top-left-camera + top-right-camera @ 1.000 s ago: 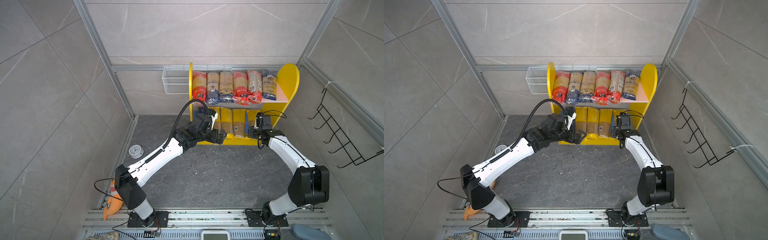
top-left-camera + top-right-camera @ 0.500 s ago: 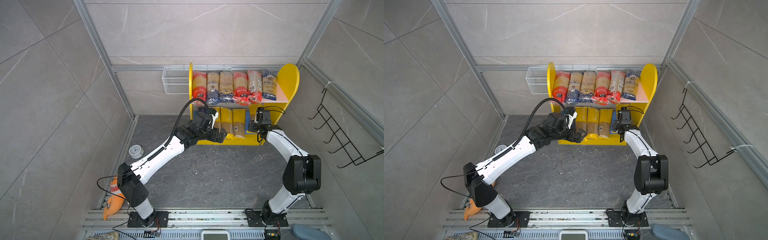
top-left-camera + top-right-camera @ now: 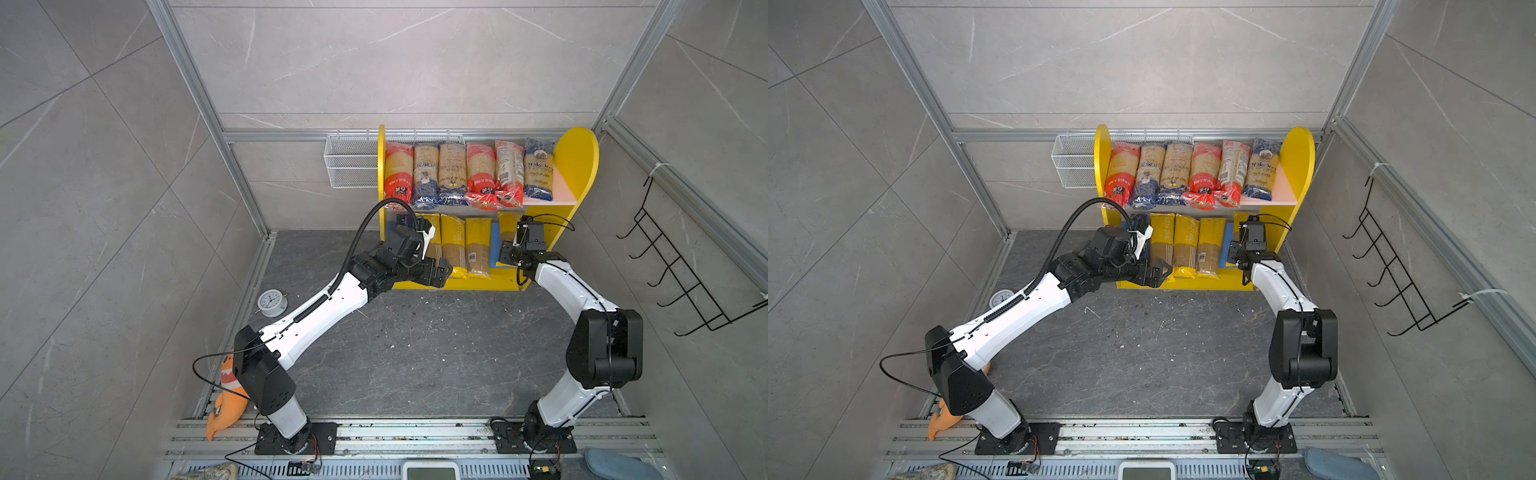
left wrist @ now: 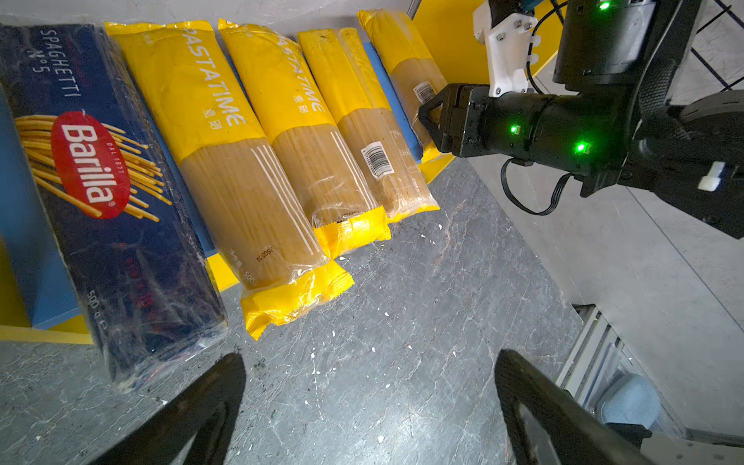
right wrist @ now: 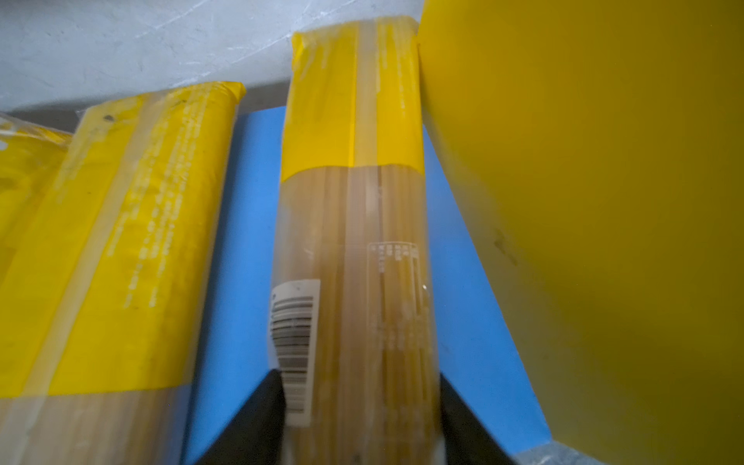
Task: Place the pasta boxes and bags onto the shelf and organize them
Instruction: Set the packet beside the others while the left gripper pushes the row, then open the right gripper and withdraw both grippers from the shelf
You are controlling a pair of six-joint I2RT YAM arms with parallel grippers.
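Note:
The shelf (image 3: 578, 163) stands against the back wall, and several red- and blue-ended pasta bags (image 3: 469, 174) lie side by side on its pink upper board (image 3: 562, 192). On the blue lower board (image 5: 249, 201) lie a dark-blue Barilla box (image 4: 100, 181), three yellow-ended bags (image 4: 225, 161) and, beside the right side panel, a fourth yellow-ended bag (image 5: 354, 201). My right gripper (image 5: 358, 376) is open, one jaw on each side of that bag's near end without squeezing it. My left gripper (image 4: 368, 356) hangs open over the floor in front of the box, holding nothing.
A white wire basket (image 3: 351, 166) hangs left of the shelf and a black hook rack (image 3: 681, 270) hangs on the right wall. A small clock (image 3: 272, 300) and an orange toy (image 3: 226, 399) lie by the left rail.
My right gripper pushed further into the lower tier with the yellow-ended bag, and its jaws have widened. The left arm has hardly moved.

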